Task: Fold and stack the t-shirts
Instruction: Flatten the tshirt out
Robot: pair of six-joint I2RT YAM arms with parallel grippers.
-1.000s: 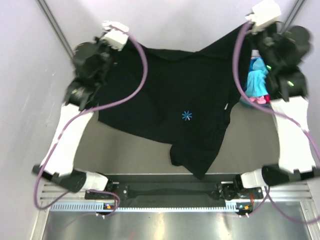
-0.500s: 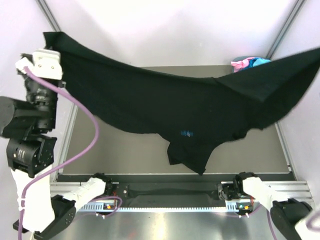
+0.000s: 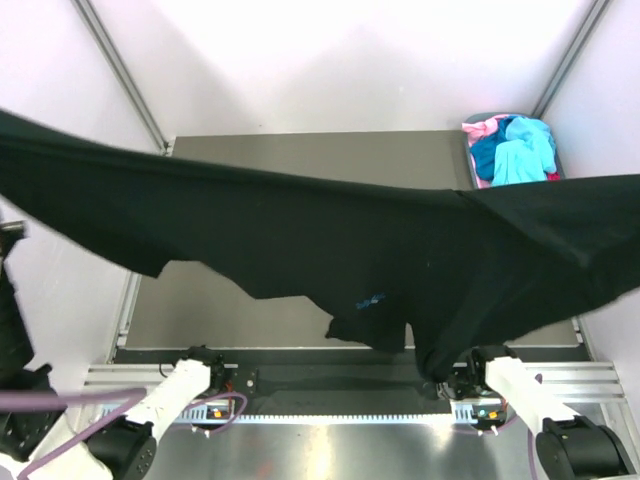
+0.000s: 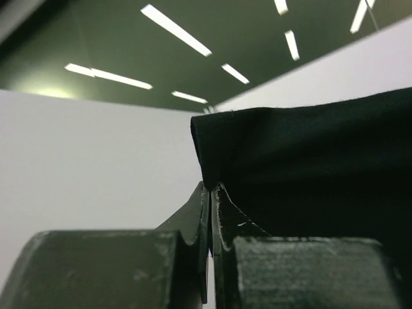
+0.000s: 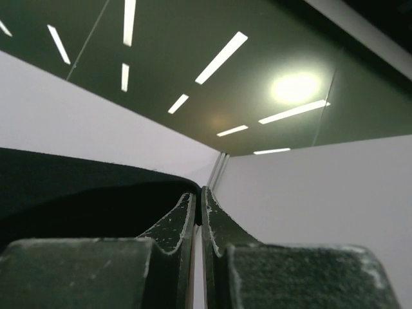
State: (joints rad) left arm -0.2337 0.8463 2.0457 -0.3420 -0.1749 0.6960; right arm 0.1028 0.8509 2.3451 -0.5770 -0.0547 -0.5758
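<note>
spanning the white-walled grey table, black t-shirt pinched in left gripper and right gripper

left gripper and right gripper clamped tight, both pointing upward.

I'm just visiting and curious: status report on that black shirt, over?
Left gripper shut on black t-shirt; right gripper shut on it too. Shirt stretched wide above table. Other shirts in basket, off to the side.

Your black t-shirt hangs stretched wide in midair, its blue logo low. You see turquoise and pink shirts bunched far right.
</note>
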